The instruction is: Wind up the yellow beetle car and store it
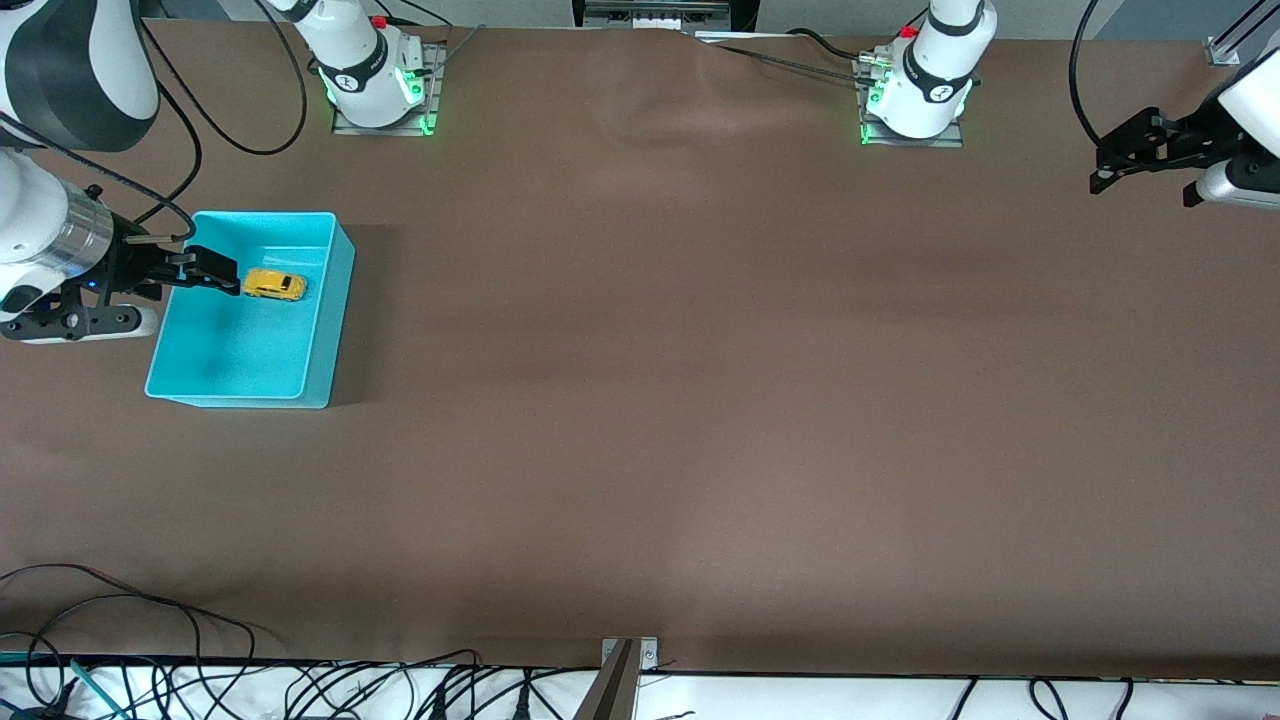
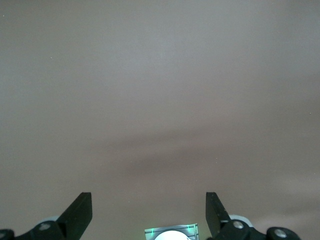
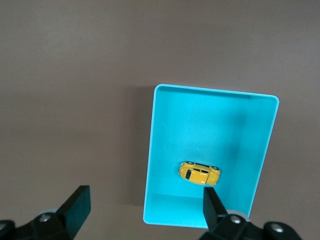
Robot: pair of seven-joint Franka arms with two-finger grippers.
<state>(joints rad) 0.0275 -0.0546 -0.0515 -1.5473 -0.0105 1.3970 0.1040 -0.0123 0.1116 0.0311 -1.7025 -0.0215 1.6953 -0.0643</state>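
Note:
The yellow beetle car [image 1: 274, 285] lies on its wheels inside the cyan bin [image 1: 335, 310] at the right arm's end of the table. My right gripper [image 1: 205, 270] hangs open and empty above the bin, beside the car. In the right wrist view the car [image 3: 200, 173] rests on the floor of the bin [image 3: 210, 120]. One fingertip [image 3: 212, 205] shows over the bin near the car, and the gripper [image 3: 146, 205] itself spans the bin's long wall. My left gripper [image 1: 1140, 170] waits open and empty, raised over the left arm's end of the table, and its wrist view [image 2: 149, 210] shows brown tabletop and an arm base at the bottom edge.
The brown table [image 1: 700, 400] holds only the bin. The two arm bases [image 1: 375, 85] [image 1: 915, 95] stand along the edge farthest from the front camera. Cables [image 1: 300, 690] run along the edge nearest to it.

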